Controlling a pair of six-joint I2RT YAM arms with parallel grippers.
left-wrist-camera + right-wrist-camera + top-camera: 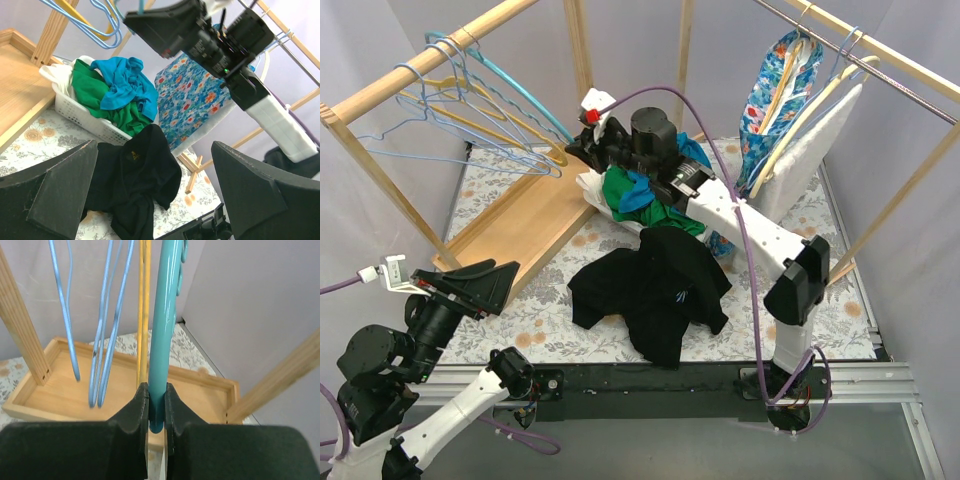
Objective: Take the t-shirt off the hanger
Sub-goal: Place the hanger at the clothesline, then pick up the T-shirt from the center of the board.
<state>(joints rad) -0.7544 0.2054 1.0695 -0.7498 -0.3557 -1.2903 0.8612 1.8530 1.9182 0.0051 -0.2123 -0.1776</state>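
Note:
The black t-shirt (655, 285) lies crumpled on the floral table cloth, near the front middle; it also fills the low centre of the left wrist view (132, 175). A bare teal hanger (525, 92) hangs by its hook from the left wooden rail. My right gripper (578, 143) is shut on the hanger's lower end, and the right wrist view shows the teal bar (162, 330) pinched between both jaws (156, 400). My left gripper (475, 283) hovers at the front left, open and holding nothing, its fingers framing the t-shirt (154, 150).
Several blue and yellow wire hangers (450, 120) hang on the left rail above a wooden tray (520, 225). A white basket (80, 112) holds green, blue and white clothes. A floral garment (780, 90) and a white one (810, 150) hang from the right rail.

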